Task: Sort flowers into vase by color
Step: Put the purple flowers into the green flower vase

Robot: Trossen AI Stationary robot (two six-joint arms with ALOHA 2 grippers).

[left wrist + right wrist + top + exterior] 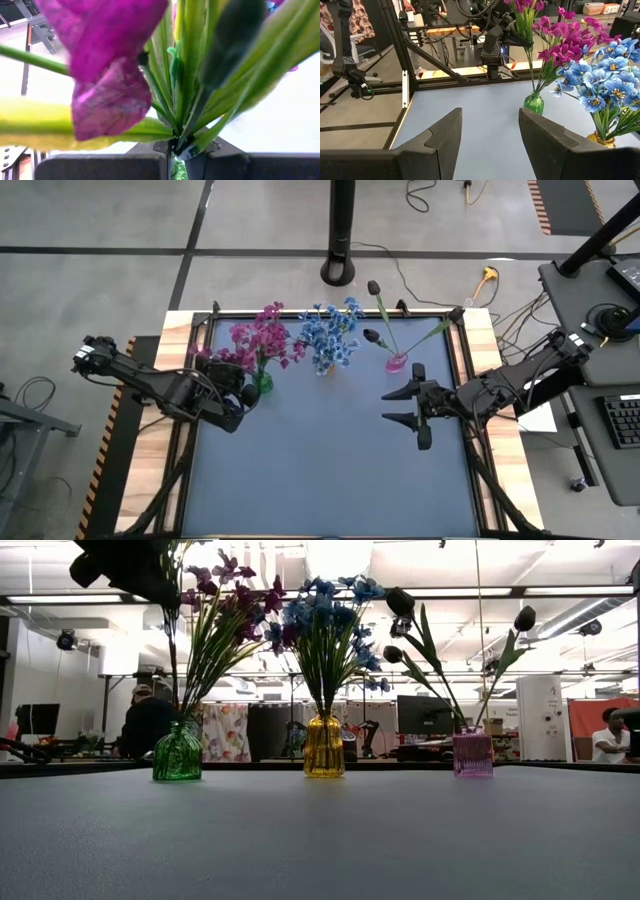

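Note:
Three small glass vases stand in a row at the table's far side. A green vase [263, 383] holds magenta flowers [262, 335], a yellow vase [330, 368] holds blue flowers [332, 332], and a pink vase [397, 363] holds dark purple buds [374, 288]. My left gripper [250, 395] hovers just left of the green vase, above its mouth, shut on a magenta sprig [107, 75]. My right gripper [385, 406] hangs open over the table's right half, near the pink vase, with nothing between its fingers [445, 135]. My left gripper pinches the magenta sprig's green stem [176, 142] between its two fingers, where the leaves fan out. The fingers come slanting down from the table's left, across the stem. The stem [172, 660] hangs upright below the gripper, down to the green vase's mouth [178, 725].
The blue-grey mat [330, 470] lies bare toward the near edge. A dark frame rail [330, 310] runs along the table's far edge behind the vases. People sit at desks in the room beyond the table.

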